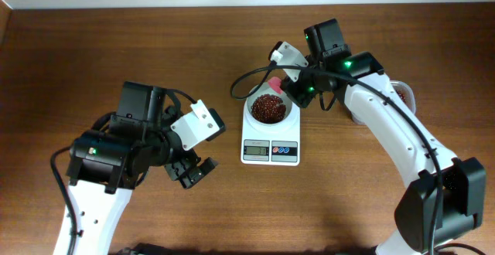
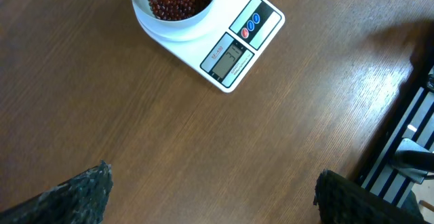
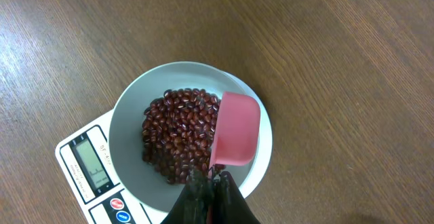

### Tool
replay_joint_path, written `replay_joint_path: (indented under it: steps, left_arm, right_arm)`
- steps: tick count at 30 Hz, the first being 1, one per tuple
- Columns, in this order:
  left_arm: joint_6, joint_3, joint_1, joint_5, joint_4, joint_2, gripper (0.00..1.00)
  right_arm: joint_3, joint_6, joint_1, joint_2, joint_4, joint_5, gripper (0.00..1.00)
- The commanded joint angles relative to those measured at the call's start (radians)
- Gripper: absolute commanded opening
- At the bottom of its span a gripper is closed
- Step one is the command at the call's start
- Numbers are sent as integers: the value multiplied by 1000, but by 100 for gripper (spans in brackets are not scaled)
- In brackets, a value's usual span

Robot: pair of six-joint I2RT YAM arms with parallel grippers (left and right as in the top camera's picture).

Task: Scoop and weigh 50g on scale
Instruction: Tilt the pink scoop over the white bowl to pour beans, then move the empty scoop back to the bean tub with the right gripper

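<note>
Scale (image 1: 270, 151) sits mid-table with its bowl (image 1: 268, 120) on top and the beans (image 1: 267, 108) heaped inside. The right gripper (image 3: 211, 176) is clamped on the pink scoop (image 3: 236, 129), which is over the bowl's far rim. The fingers hide the handle, and the scoop's hollow is turned away, so its contents are unseen. The left gripper (image 1: 193, 171) is spread wide and empty, near-left of the scale over the table (image 2: 135, 136). In the wrist view only its fingertips (image 2: 81, 197) show, and the bowl is cut off at the frame edge. Display digits can't be read. The tub (image 1: 402, 94) at right is mostly hidden behind the right arm.
</note>
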Motion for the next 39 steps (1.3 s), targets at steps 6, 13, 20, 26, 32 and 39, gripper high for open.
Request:
replay_joint_path:
  steps: [6,13,20,26,32,39]
  left_arm:
    - [19,-3,3,17,2,0,99]
    - [19,-3,3,17,2,0,99]
    - [19,-3,3,17,2,0,99]
    - [19,-3,3,17,2,0,99]
    - [19,-3,3,17,2,0,99]
    - [19,-3,3,17,2,0,99]
  right_arm:
    - [11,-2,10,-26,6,-10,4]
    - [101,-1,-12,-27,8,-10,4]
    - [201,56,-267,-55,-9,-10,4]
    - [203,447,-496,-83,-76,-10,4]
    - [202,591,-613,-83,-172,-10,4]
    - [202,591,-615,-83,-183,-11,4]
